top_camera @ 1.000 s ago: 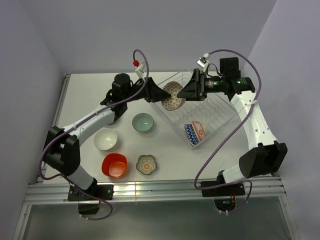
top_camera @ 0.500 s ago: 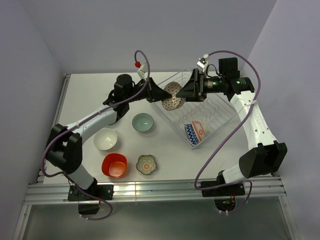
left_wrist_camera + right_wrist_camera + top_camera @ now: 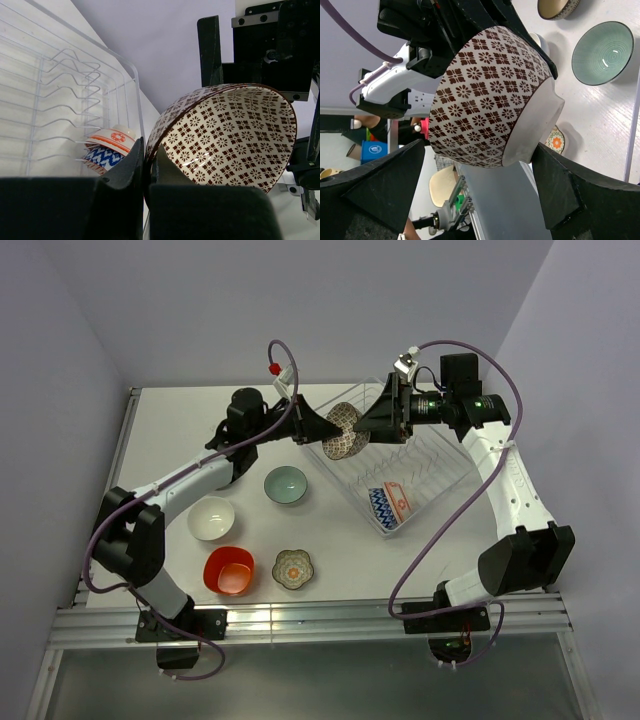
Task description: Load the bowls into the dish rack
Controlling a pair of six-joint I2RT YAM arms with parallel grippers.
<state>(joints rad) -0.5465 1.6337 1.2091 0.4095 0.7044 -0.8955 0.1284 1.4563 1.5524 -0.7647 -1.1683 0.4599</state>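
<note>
My left gripper (image 3: 322, 428) (image 3: 146, 159) is shut on the rim of the grey-brown patterned bowl (image 3: 343, 433) (image 3: 227, 135) and holds it tilted in the air over the far left corner of the dish rack (image 3: 420, 465) (image 3: 60, 95). My right gripper (image 3: 372, 422) (image 3: 479, 146) is open, with its fingers on either side of the bowl (image 3: 487, 95); the right finger (image 3: 560, 185) is close to the bowl's foot. The blue zigzag bowl (image 3: 381, 508) (image 3: 102, 157) and the patterned orange bowl (image 3: 398, 498) (image 3: 112, 139) stand in the rack.
On the table left of the rack lie the teal bowl (image 3: 286, 484) (image 3: 605, 52), white bowl (image 3: 211, 518), orange-red bowl (image 3: 229, 571) and flower-shaped bowl (image 3: 294, 568) (image 3: 555, 142). A dark brown bowl (image 3: 559, 7) shows only in the right wrist view.
Almost nothing. The right gripper has edged slightly left toward the bowl, which the left gripper still holds in nearly the same place.
</note>
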